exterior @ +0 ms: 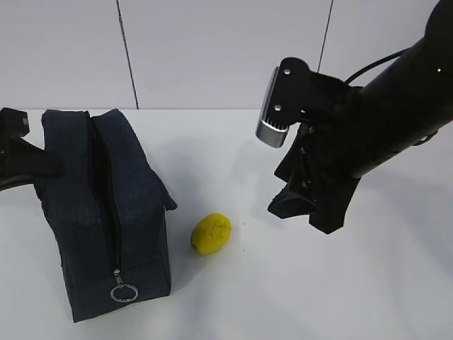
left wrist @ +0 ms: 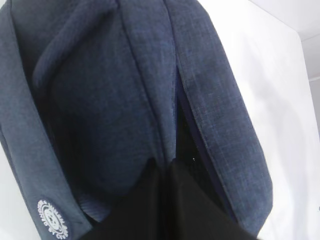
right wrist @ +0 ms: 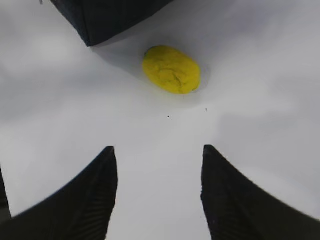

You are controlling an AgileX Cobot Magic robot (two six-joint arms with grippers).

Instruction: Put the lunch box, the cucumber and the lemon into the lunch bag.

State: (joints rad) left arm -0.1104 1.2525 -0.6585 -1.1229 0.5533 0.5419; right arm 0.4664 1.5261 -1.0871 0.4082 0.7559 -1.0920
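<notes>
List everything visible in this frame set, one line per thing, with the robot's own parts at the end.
lunch bag: one, dark navy, left part of the table, zipper open along the top, silver ring pull at the near end.
lemon: one, bright yellow, on the table just right of the bag, not touched.
table: one, white, bears everything.
left hand: one, black, shut on the bag's fabric at its far end.
right hand: one, black, open, empty, above the table right of the lemon.

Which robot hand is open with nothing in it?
The right gripper: its jaws stand apart above the table, empty, near the lemon. The left gripper is pinched shut on the lunch bag.
</notes>
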